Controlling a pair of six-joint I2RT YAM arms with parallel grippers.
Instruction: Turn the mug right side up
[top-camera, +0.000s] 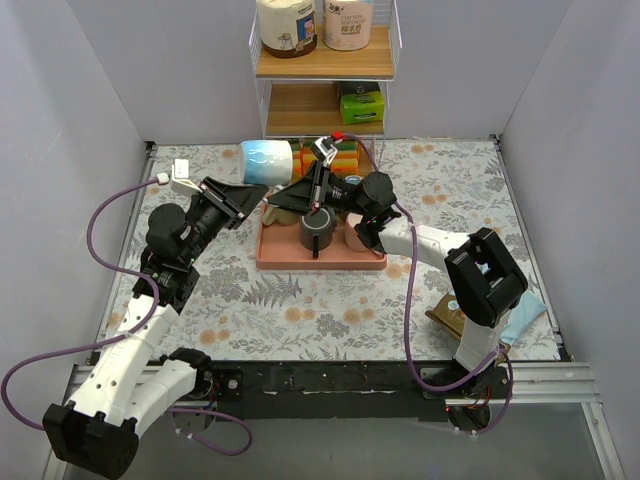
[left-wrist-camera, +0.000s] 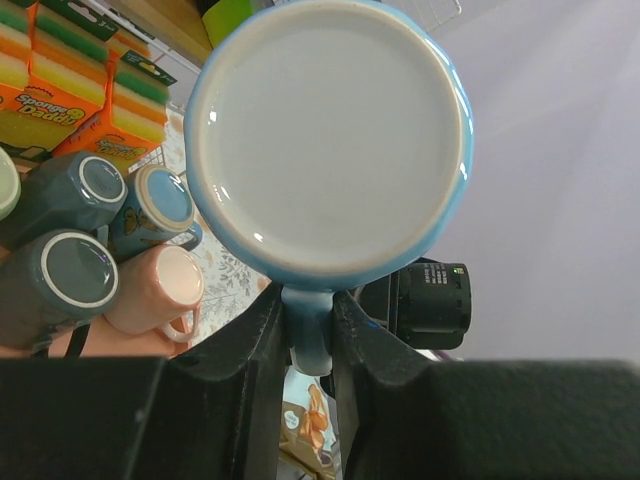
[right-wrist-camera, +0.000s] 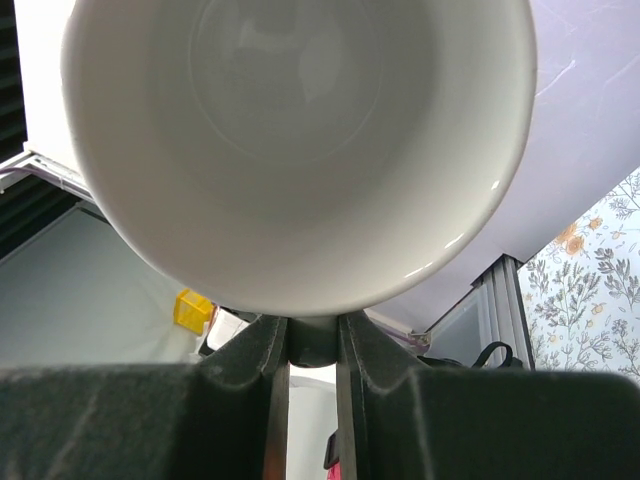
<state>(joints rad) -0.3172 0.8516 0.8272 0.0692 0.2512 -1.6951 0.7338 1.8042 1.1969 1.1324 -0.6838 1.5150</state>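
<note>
The left gripper (left-wrist-camera: 310, 305) is clamped on the handle (left-wrist-camera: 308, 340) of the blue mug (left-wrist-camera: 330, 140), whose base faces that wrist camera. The top view shows the mug on its side between both grippers, just behind the tray (top-camera: 320, 263). The right gripper (right-wrist-camera: 312, 338) pinches under its white mouth, which only that wrist sees.

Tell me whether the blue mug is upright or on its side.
On its side: the mug lies horizontal, left gripper shut on its handle.
</note>
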